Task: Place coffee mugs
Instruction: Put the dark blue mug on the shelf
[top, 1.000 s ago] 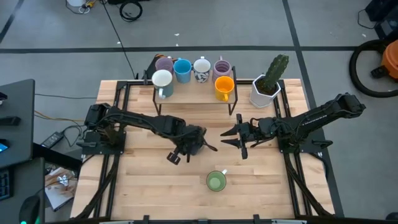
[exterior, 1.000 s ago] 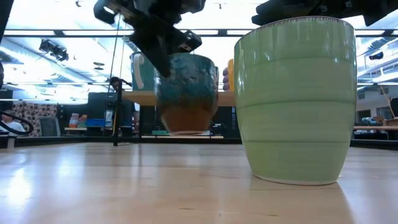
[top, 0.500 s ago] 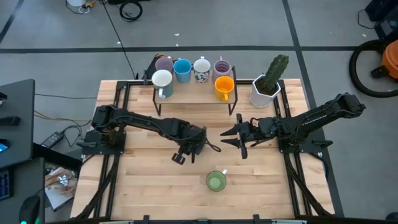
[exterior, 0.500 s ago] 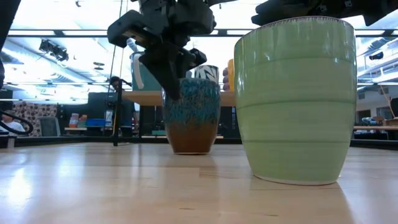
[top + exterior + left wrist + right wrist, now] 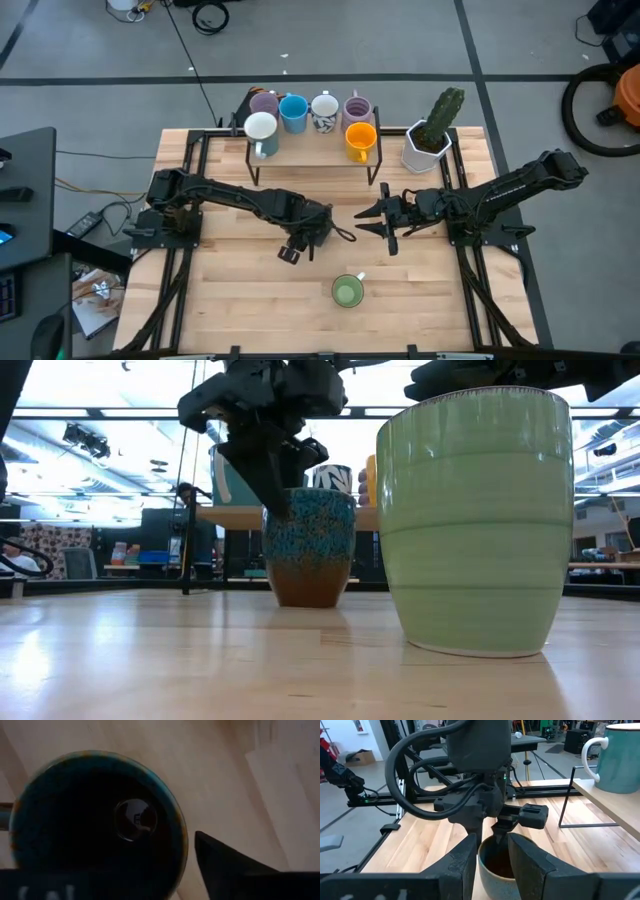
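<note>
A dark brown mug with a teal speckled top (image 5: 310, 545) stands upright on its base on the table. My left gripper (image 5: 312, 238) points down over it, open. One finger (image 5: 220, 865) is outside the wall with a gap to the rim (image 5: 175, 815); the other reaches into the mug (image 5: 499, 834). A green mug (image 5: 347, 291) stands alone near the front edge. Several mugs, white (image 5: 261, 128), blue (image 5: 293, 112), orange (image 5: 361, 138) and lilac (image 5: 357, 108), stand on the shelf (image 5: 310, 150). My right gripper (image 5: 360, 222) hovers open, level, right of the brown mug. My left gripper has its fingers on either side of the brown mug's wall, coming from above. The outer finger stands clear of the rim. Whether the inner finger touches the wall I cannot tell, since the mug's dark inside hides it.
A white pot with a green cactus (image 5: 428, 145) stands at the back right beside the shelf. The green mug (image 5: 475, 520) is close in front of the low camera. Bare wood lies to the left and right of the green mug.
My left gripper has gone down and a little toward the table's right with the brown mug. The mug hung tilted, clear of the table; now it stands upright on its base. The gripper then opened and let the wall go.
</note>
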